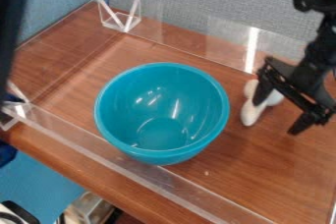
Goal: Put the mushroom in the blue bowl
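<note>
The wide-open black robot gripper (292, 102) is by the small white toy mushroom (252, 111), right of the round shiny teal-blue plastic bowl (163, 113), and a clumsy bump could roll it away.

White mushroom (251, 112) right of blue bowl (161, 113), black hand (292, 101) over it.

Count: one blue bowl (163, 113), one mushroom (251, 109). Also one white wire holder (120, 15). One black gripper (292, 94) over one wooden table (243, 159).
</note>
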You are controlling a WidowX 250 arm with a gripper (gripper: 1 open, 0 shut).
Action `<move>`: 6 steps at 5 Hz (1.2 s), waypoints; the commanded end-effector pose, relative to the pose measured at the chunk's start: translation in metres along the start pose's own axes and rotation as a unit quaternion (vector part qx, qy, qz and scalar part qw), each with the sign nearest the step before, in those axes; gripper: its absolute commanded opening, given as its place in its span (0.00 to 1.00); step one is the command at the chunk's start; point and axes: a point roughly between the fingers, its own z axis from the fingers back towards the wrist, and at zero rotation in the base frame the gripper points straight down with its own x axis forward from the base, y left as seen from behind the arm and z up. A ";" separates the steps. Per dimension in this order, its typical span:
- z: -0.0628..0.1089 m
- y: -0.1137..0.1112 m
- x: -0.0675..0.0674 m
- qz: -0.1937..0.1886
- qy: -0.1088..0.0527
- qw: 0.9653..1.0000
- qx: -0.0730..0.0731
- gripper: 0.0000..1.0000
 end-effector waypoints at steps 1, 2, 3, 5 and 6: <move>0.022 0.020 0.003 -0.016 -0.055 0.998 -0.013 1.00; 0.022 0.026 0.016 -0.029 -0.070 0.997 -0.015 1.00; 0.021 0.029 0.025 -0.038 -0.081 0.996 -0.016 1.00; 0.014 0.020 0.036 -0.030 -0.095 0.995 -0.020 1.00; 0.004 0.017 0.042 -0.032 -0.090 0.995 -0.023 1.00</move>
